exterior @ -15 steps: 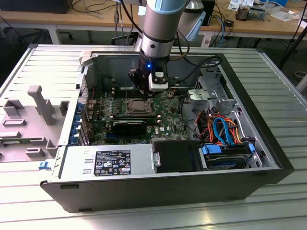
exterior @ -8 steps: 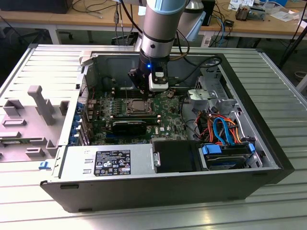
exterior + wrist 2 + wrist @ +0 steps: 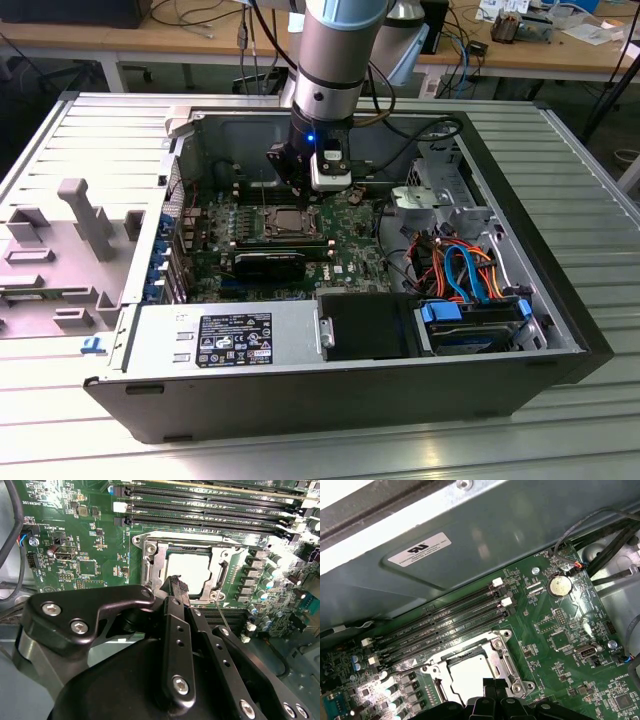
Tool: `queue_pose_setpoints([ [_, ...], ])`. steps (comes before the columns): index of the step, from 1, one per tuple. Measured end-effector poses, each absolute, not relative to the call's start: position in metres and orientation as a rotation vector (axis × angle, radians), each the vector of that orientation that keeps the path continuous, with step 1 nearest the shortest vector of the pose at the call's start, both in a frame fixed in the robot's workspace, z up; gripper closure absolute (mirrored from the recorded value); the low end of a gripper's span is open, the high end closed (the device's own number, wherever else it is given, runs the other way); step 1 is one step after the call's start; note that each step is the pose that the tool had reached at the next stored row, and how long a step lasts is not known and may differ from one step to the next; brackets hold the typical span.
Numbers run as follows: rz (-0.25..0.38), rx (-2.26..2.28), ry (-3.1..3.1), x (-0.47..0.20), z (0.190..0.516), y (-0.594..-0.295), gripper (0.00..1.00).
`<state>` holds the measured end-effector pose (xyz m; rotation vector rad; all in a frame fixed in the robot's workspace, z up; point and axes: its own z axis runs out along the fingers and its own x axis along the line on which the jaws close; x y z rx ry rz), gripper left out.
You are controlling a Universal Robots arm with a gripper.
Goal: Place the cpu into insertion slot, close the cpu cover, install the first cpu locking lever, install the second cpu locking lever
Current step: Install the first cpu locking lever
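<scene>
Just above the insertion slot (image 3: 192, 572) rim, the claw (image 3: 176, 587) hangs pinched together, empty.

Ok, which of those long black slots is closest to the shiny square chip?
The end slot, the one running right beside the cpu cover that frames the cpu. The other slots lie beyond it, farther away.

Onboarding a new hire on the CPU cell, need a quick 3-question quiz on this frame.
1. True or false: the cpu sits in the insertion slot.
2. The hand is nearest to: A the cpu, B the power supply, C the drive cables.
3. The motherboard is coloured ____.
Key: 1 true; 2 A; 3 green.
</scene>
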<state>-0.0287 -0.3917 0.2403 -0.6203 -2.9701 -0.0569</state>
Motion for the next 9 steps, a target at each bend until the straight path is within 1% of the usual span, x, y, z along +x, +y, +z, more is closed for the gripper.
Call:
queue_pose_setpoints([
  [9,-0.057,-0.614,-2.971,-0.0287,0.2403,-0.3917,0.89],
])
